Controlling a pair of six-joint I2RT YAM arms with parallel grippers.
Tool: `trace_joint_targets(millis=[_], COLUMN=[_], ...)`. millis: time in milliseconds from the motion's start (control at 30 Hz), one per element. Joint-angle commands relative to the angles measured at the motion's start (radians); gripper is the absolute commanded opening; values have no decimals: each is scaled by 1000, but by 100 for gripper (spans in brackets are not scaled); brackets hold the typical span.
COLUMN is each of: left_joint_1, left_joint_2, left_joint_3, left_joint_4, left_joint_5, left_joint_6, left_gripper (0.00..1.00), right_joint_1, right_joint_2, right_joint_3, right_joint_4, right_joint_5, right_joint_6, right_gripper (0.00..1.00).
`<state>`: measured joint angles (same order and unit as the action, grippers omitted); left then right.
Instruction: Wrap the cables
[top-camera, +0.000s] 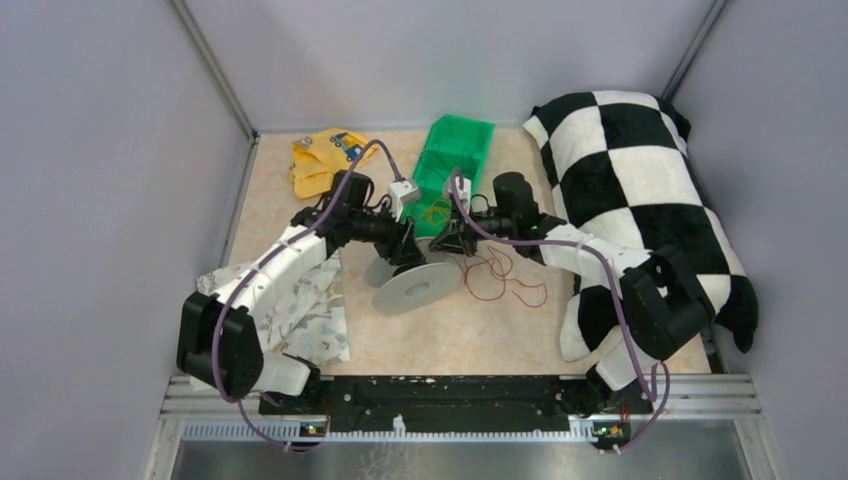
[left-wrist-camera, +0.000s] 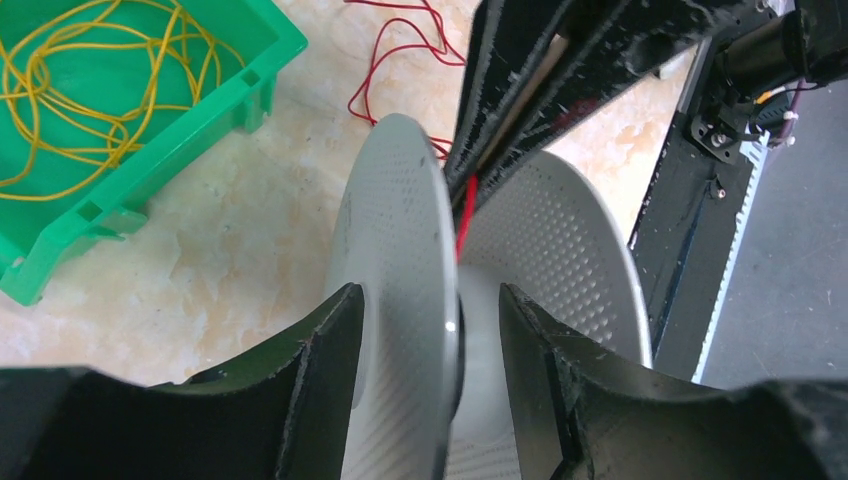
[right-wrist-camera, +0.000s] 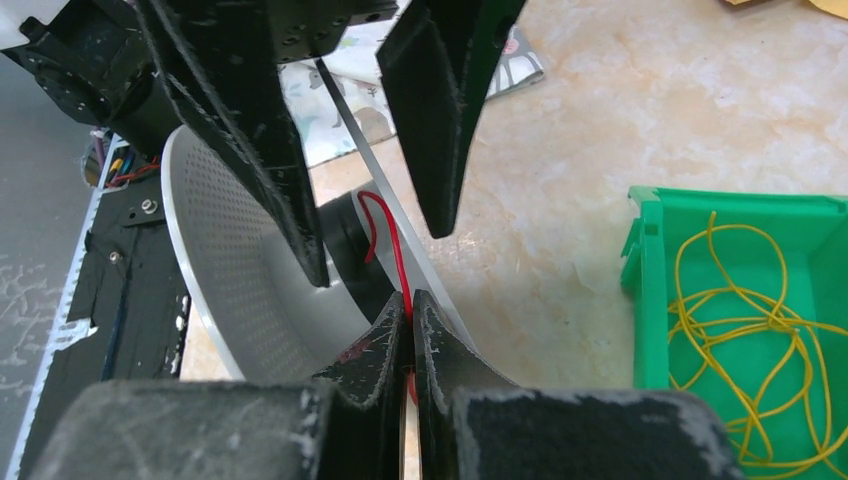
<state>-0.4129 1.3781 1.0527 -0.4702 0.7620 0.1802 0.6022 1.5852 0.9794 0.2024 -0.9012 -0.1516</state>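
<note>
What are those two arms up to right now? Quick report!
Left gripper closing on grey plastic spool. Right gripper pinches thin red wire at hub. Nothing blocking.

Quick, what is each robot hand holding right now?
Left hand: open around one flange of the grey spool.
Right hand: closed, pinching the red wire.

Bright, even light — soft shadows; wrist views blur up close.

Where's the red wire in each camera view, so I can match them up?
Top external: red wire lies loose right of the gray spool.
Left wrist: upper middle, running down between the spool's flanges.
Right wrist: center, pinched in the right tool.
Shared landmark: green bin holding yellow wire.
</note>
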Motion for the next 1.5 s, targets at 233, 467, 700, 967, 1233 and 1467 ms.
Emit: trace_joint_targets(millis=[233,467,700,967,1233,1467], left_joint_1=[5,5,5,5,5,5], left_joint_2=[49,30,38,29,21,-13], left_joint_3=[41,57,62,65,78,80], left_joint_4=[20,17,15,9,-5,2], left_joint_5=[44,35,37,25,7,-35], left_joint_6=[-7,-7,-7,-4,-4,-24], left_gripper=[53,52,41,30,0,0], right_joint_1=[29,30,31,31,31,31], right_joint_2=[11,11,11,15,-10,-91], right_joint_3=[4,6,-1,-2,-24,-65], right_joint_4=[51,50,80,79,87,76], right_joint_5=[-17,-2,16,15,40,142], right_joint_6=[-2,-2,18,23,43,44], right_gripper=[0,0,0,0,0,47])
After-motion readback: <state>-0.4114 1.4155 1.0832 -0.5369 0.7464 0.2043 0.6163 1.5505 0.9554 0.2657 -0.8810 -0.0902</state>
